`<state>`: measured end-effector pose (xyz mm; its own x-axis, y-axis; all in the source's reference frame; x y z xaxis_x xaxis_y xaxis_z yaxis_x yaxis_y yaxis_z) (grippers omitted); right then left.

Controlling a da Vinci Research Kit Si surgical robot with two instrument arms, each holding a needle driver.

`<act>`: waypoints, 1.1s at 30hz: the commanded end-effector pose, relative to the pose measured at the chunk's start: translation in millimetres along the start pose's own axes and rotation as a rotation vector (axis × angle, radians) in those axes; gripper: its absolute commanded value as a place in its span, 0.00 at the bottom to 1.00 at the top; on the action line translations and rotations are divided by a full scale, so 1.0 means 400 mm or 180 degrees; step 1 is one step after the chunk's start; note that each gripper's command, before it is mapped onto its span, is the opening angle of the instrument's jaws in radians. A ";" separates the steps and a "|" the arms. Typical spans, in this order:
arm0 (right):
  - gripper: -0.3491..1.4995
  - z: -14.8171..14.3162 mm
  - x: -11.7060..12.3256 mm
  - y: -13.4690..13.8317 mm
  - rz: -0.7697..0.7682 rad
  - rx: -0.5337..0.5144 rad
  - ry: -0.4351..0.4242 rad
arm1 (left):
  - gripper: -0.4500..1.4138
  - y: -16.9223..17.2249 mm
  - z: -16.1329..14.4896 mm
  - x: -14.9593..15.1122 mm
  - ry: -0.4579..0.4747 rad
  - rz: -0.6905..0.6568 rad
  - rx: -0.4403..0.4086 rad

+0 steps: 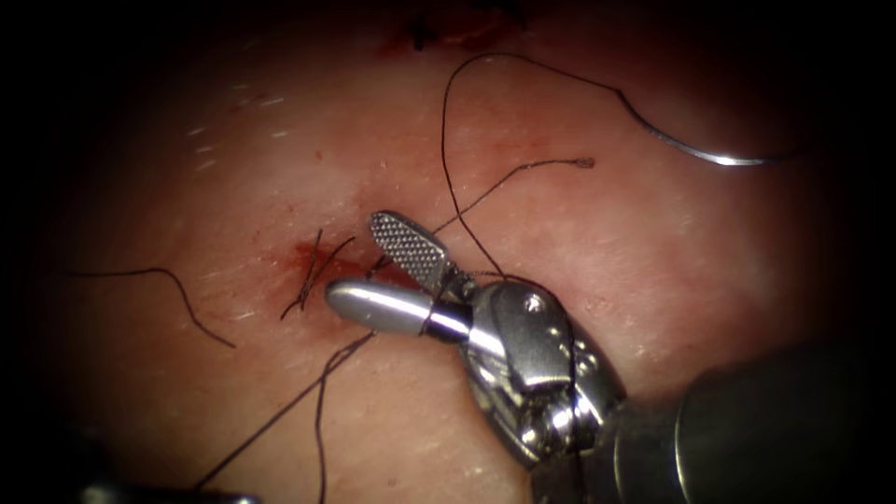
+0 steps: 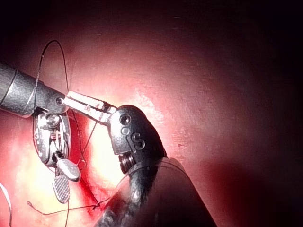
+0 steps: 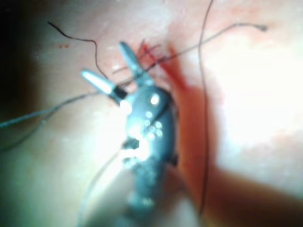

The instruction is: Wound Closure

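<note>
The right arm's tool (image 1: 359, 266) comes in from the lower right of the cut (image 1: 322, 266) with its fingers (image 1: 411, 245) spread wide, and nothing is held between them: one ribbed pad faces up, the other smooth one lies lower, and both tips point toward the cut, stopping just at its right edge. The cut is the landmark here, a short red slot in the tissue (image 1: 607, 280) with red fluid (image 1: 308, 254) around it and dark thread (image 1: 448, 168) crossing it. Short cut ends of thread (image 1: 313, 271) stick up right at the cut, just beyond the open tips, so they lie almost straight ahead of the fingers along the tool's own line. The needle (image 1: 719, 157) is well away from the cut, up and to the right of it, lying free on the tissue surface, not in the tissue as far as the endoscope view shows; its curve runs roughly sideways with the bright stretch toward the right. From its tail the thread arcs back, drops toward the cut and passes close behind the right tool's wrist. More strands trail off below the cut and another loose piece (image 1: 177, 289) lies to its left. In the left wrist view the left arm's tool (image 2: 87, 106) appears with its fingers lying together, apparently closed, and I can't tell whether they pinch anything. The right tool is plainly the nearer one to both cut and needle.
</note>
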<state>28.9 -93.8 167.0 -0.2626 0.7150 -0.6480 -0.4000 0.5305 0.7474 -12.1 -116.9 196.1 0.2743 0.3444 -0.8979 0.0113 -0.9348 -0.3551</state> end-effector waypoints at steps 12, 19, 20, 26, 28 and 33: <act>0.83 -0.0039 -0.0016 -0.0004 -0.0202 0.0033 -0.0116 | 0.00 0.0063 0.0049 0.0103 0.0107 -0.0119 -0.0025; 0.81 -0.0067 0.0001 -0.0016 -0.0479 0.0099 -0.0199 | 0.00 -0.0007 -0.0005 0.0176 0.0124 -0.0141 0.0083; 0.81 -0.0070 0.0000 -0.0014 -0.0487 0.0042 -0.0197 | 0.00 -0.0013 -0.0006 0.0179 0.0120 -0.0148 0.0094; 0.73 -0.0077 -0.0023 -0.0011 0.0067 -0.0562 -0.0354 | 0.00 -0.0048 0.0020 0.0123 0.0113 -0.0110 0.0124; 0.73 -0.0084 -0.0028 0.0000 0.0352 -0.1018 -0.0413 | 0.00 -0.0065 0.0020 0.0087 0.0078 -0.0068 0.0124; 0.74 -0.0109 -0.0032 0.0027 0.0792 -0.1485 -0.0537 | 0.00 -0.0116 0.0010 0.0035 0.0041 -0.0097 0.0161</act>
<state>23.7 -94.9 168.3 -0.2865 0.8743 -0.3919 -0.7058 0.0840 0.7034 -11.3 -110.4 196.9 0.2811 0.3633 -0.8883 -0.0314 -0.9216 -0.3869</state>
